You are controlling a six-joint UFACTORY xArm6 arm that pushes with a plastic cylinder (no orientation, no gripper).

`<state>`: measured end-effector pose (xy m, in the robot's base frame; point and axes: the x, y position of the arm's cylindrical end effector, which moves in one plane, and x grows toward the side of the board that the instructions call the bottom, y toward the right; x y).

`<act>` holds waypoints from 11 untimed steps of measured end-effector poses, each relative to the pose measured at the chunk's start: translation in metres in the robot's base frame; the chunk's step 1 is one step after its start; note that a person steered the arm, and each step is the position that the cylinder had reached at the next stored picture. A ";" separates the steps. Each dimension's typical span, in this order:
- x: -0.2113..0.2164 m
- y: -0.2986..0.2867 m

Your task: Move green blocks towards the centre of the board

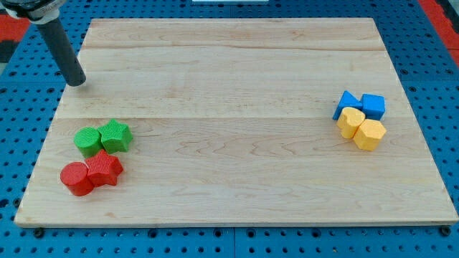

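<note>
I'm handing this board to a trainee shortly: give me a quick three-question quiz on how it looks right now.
1. True or false: my tip is touching a green block.
2. Which blocks lie directly beside the two green blocks? A) blue B) yellow C) red
3. Fill in: the blue blocks and yellow blocks sit clustered near the view's ______ edge of the board.

Key
1. False: my tip stands apart, toward the view's top left, above the green pair.
2. C: the red blocks sit just below the green ones.
3. Right.
</note>
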<state>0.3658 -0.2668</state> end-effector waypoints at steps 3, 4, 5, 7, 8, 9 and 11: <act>0.126 -0.015; 0.127 -0.015; 0.140 -0.015; 0.152 -0.003; 0.161 0.017; 0.161 0.017; 0.142 0.021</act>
<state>0.5080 -0.2462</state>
